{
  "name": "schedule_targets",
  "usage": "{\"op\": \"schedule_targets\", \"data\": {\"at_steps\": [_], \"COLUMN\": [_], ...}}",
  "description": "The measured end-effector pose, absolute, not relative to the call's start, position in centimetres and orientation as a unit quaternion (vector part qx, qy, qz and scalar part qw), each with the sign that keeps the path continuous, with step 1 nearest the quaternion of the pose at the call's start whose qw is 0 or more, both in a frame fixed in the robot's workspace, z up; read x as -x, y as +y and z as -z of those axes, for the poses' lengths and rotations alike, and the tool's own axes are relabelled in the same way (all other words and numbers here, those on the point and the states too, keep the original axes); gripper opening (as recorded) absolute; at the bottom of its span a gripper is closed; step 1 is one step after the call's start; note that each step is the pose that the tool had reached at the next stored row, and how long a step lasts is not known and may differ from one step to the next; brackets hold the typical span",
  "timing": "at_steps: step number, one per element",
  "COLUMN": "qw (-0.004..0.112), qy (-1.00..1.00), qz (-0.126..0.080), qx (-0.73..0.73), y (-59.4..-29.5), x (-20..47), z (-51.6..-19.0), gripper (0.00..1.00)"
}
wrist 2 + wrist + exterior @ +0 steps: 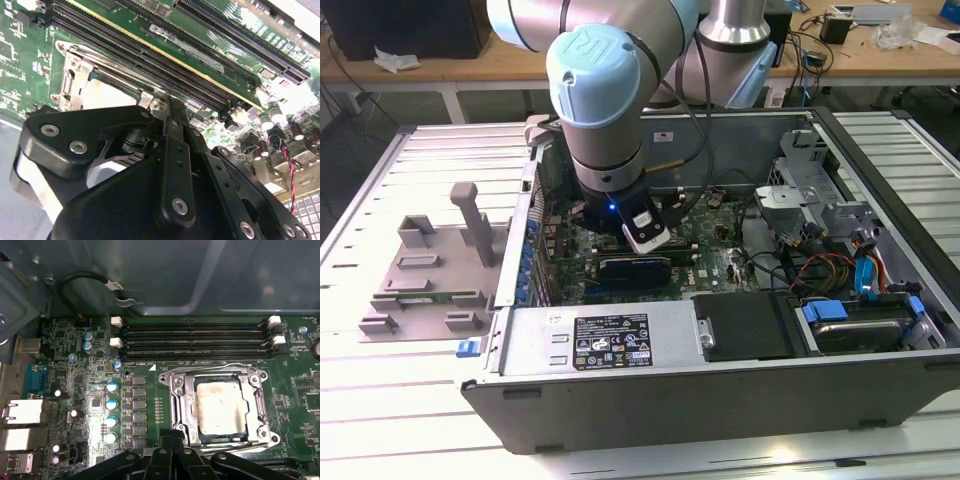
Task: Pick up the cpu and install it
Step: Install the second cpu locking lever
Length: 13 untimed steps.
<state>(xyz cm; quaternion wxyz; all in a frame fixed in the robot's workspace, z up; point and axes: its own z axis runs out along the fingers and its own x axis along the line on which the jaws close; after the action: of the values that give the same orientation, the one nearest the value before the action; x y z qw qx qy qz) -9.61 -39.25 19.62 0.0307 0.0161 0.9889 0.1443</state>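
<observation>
The cpu (220,407), a pale silver square with a smudged top, lies flat inside the metal socket frame (177,400) on the green motherboard. In the second wrist view the cpu (107,95) shows partly behind the black gripper body. My gripper (172,437) stands just off the socket's edge, fingers together and holding nothing. Its tip (162,102) sits by the corner of the frame, next to the memory slots. In the exterior view the arm's wrist (595,90) reaches down into the open computer case (720,400).
Several black memory slots (195,340) run alongside the socket. Capacitors (111,405) and rear ports (22,412) line the board. A power supply (610,340), drive bay and loose cables (820,265) crowd the case. A grey fixture plate (420,280) lies outside on the slatted table.
</observation>
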Motion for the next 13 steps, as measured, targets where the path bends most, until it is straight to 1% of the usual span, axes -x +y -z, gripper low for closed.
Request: {"op": "schedule_targets", "data": {"at_steps": [5,9,13], "qw": [0.031,0.031,0.027], "qy": [0.989,0.990,0.993], "qz": [-0.143,-0.135,-0.112], "qx": [-0.016,-0.016,-0.018], "y": [-39.2,-39.1,-39.2], "x": [9.6,9.6,9.5], "z": [-20.4,-22.2,-22.6], "gripper": [0.11,0.11,0.11]}}
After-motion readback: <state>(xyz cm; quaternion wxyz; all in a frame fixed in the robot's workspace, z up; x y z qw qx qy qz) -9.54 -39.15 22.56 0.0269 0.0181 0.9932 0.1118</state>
